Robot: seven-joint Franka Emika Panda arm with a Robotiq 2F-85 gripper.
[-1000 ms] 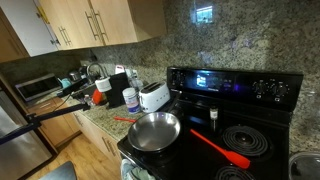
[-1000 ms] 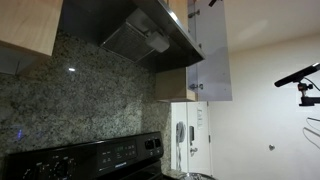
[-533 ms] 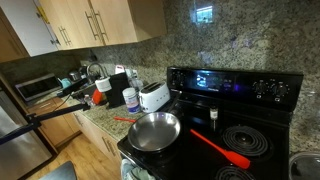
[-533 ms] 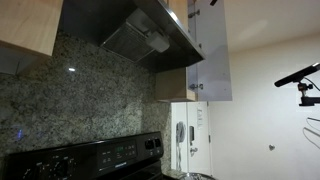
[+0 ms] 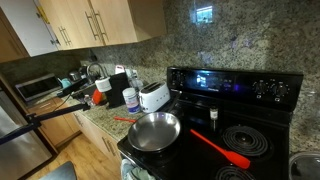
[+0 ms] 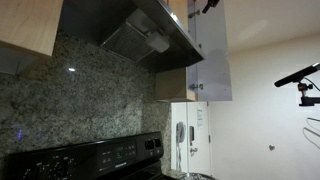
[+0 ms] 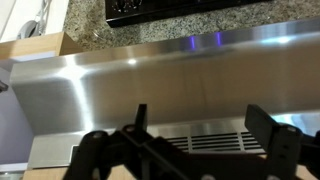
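Brushed stainless-steel range hood point(image 7: 150, 85) hangs above the black stove point(image 7: 170, 8), just ahead of my claw point(image 7: 196, 118), spread and empty; any forward push could scrape its face.

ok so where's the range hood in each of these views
exterior view with the frying pan: not in it.
exterior view: range hood at upper centre, above the backsplash.
wrist view: its steel front fills the middle, past the open gripper.
shared landmark: the black stove.
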